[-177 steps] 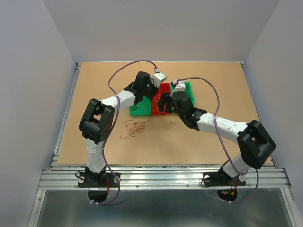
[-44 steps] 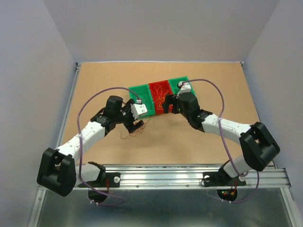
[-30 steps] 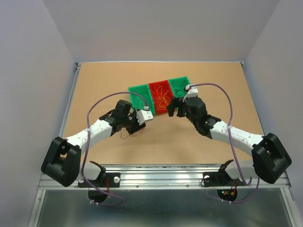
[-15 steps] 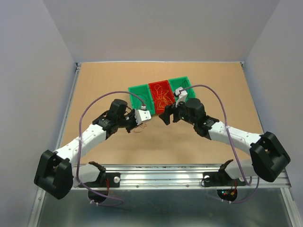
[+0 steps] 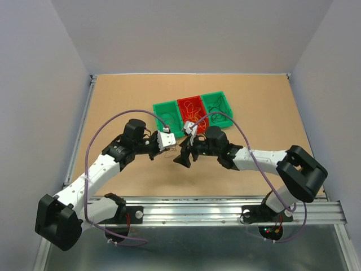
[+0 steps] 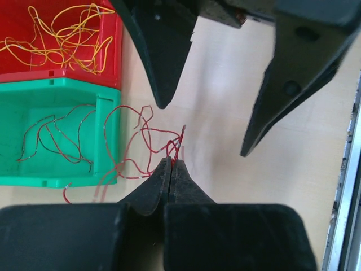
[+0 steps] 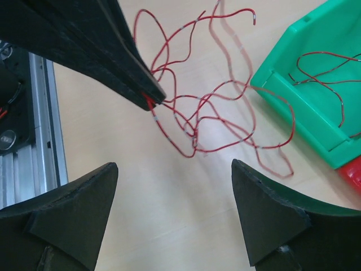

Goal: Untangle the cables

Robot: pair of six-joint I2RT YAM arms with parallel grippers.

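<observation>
A tangle of thin red cables (image 6: 148, 139) hangs from my left gripper (image 6: 171, 162), which is shut on a few strands at its tips. The loops (image 7: 210, 116) stand off the table, with faint shadows under them. My right gripper (image 7: 174, 167) is open wide, facing the left fingers (image 7: 107, 53) from a short way off, with the tangle just beyond its tips and nothing between them. From above, the left gripper (image 5: 168, 150) and right gripper (image 5: 181, 152) meet tip to tip in front of the bins. Yellow cables (image 6: 62, 31) lie in the red bin (image 6: 22, 75).
Three bins stand in a row behind the grippers: a green bin (image 5: 167, 110), the red bin (image 5: 184, 103) and another green bin (image 5: 225, 97) with dark strands. The near green bin (image 6: 56, 172) holds red and dark strands. The table's metal rail (image 6: 345, 186) runs close by.
My left gripper has shut on the red strands and moved back from the bins. The right arm swung away from the bins, down and left, until its open jaws faced the left gripper.
</observation>
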